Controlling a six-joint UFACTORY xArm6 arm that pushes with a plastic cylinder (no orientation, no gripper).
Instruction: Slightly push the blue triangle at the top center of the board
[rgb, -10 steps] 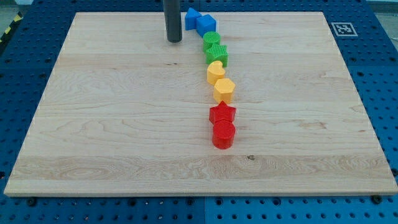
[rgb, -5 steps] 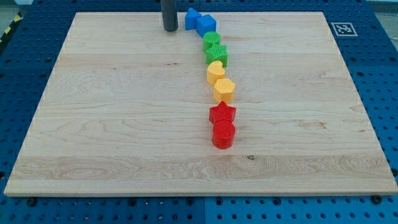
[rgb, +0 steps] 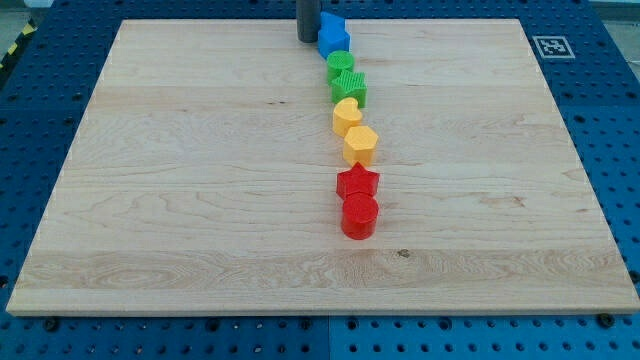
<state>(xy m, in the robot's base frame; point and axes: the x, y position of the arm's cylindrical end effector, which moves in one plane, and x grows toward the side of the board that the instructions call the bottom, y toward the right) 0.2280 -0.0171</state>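
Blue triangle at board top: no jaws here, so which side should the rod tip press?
Its left side, from the view's left. My tip sits there, beside the blue triangle block; the blue cube crowds its front, so push gently.

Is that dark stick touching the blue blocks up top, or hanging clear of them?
Touching, apparently: my tip sits flush against the blue blocks from the view's left, the triangle still showing behind the cube.

A chain of blocks bars the table (rgb: 180, 200) from the blue cube (rgb: 334, 38) down: green blocks (rgb: 346, 78), yellow blocks (rgb: 353, 132), red blocks (rgb: 358, 203), all touching or nearly so. Left and right of the blue cube's chain the way is open. My tip (rgb: 308, 39) stands against the cube's left side.
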